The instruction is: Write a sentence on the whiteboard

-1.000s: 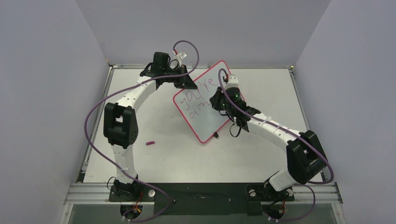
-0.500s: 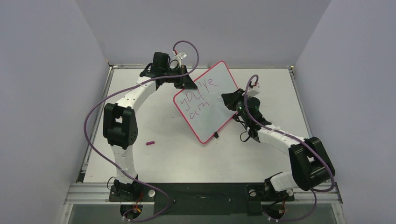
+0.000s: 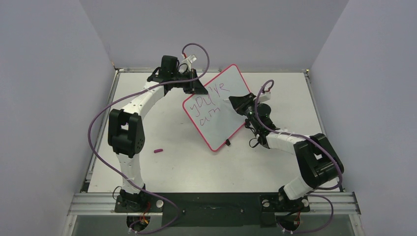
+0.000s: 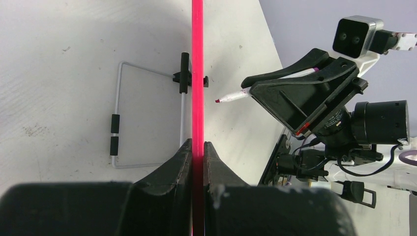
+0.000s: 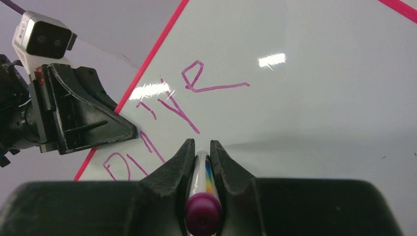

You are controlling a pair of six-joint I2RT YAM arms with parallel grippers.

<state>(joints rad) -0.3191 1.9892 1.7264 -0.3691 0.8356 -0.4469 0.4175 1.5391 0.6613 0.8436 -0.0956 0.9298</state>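
The whiteboard stands propped on edge at mid-counter, turned cornerwise to us, with its wire stand behind. The sentence is partial: we read "you're" on the upper line and "am" below, and the rest of the face is bare. The left claw is pressed together on the red rim at the board's far-left edge, steadying it. The right claw pinches the marker pen, long axis aimed nearly square at the writing face, tip just short of the surface, right of the lettering. We judge the next stroke belongs to the right arm, shifting to the end of "am". A small purple piece, perhaps the cap, lies well apart on the counter.
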